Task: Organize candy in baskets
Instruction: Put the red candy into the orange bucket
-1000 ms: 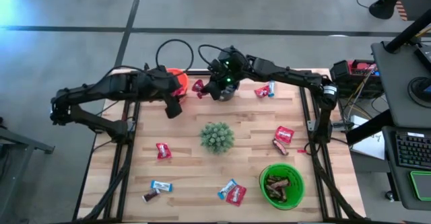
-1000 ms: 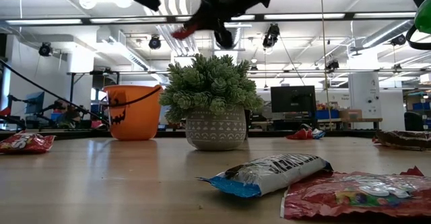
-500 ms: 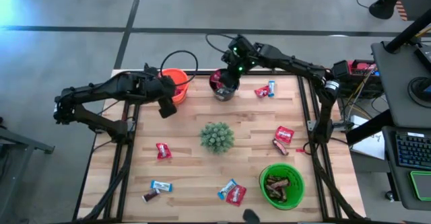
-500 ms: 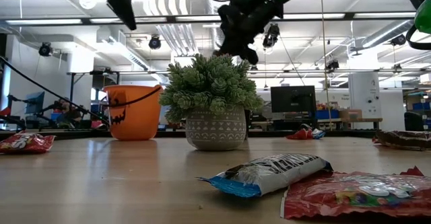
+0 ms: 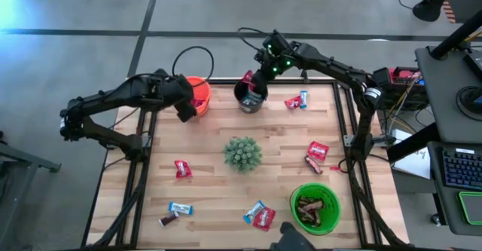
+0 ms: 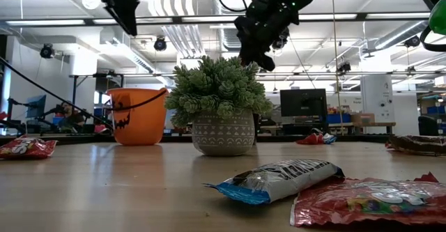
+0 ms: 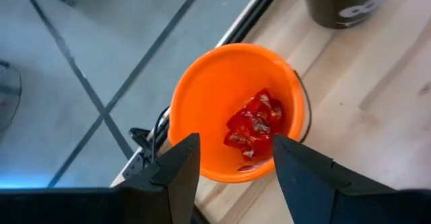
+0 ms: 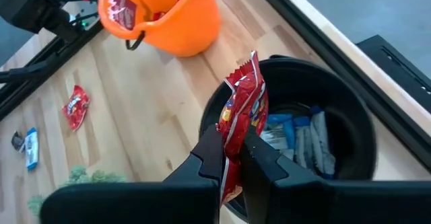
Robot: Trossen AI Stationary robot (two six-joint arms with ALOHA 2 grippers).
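Hanging over the black bucket [image 8: 296, 123], the right gripper [image 8: 232, 158] pinches a red candy [image 8: 242, 116] between closed fingers — a grip the right wrist view shows plainly, while from above the arm hides most of it. That view also reveals blue-and-silver bars [image 8: 303, 140] inside the black bucket. The left gripper [image 7: 232, 167] hovers above the orange bucket [image 7: 202, 109], fingers spread and empty; red candies [image 7: 252, 123] lie within. In the low view the plant [image 6: 219, 106] blocks the black bucket entirely. The green bucket [image 5: 315, 208] holds brown bars [image 5: 310, 207]. Loose candies [image 5: 182, 169] dot the table [image 5: 203, 142].
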